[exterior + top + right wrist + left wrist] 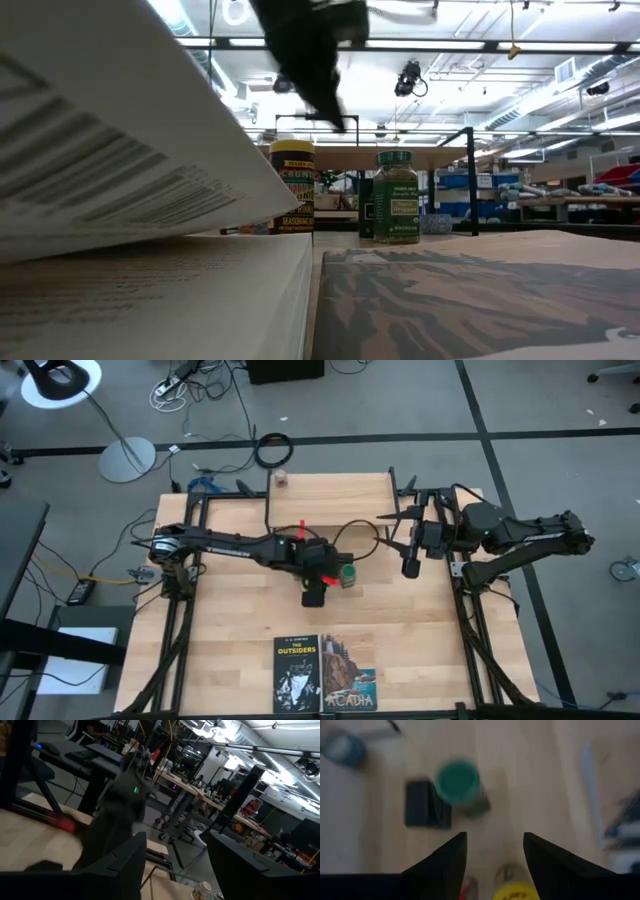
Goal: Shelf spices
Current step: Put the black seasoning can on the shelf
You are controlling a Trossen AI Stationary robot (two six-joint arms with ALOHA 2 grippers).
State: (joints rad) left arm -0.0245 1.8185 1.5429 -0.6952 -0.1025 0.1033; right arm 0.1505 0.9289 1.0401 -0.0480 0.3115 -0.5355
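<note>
High view: the left gripper (314,596) hangs over the middle of the table (230,650), pointing toward the two books (325,674) at the near edge; the green-lidded jar (347,574) stands just beside its wrist, so this arm is far the nearer; the right gripper (410,566) waits well apart on the right side; a wooden shelf can be made out at the far edge.

Low view: the yellow-lidded jar (291,187) and green-lidded jar stand upright, side by side, beyond the books; a blurred arm hangs above the yellow one.

Left wrist view: fingers (445,862) spread, nothing between them; the yellow lid shows just under the gap; the green jar lies ahead, off toward one finger, a dark grey tin (425,804) touching its side and likely to crowd a grasp.

Right wrist view: fingers (127,865) apart and empty, aimed into the room.
</note>
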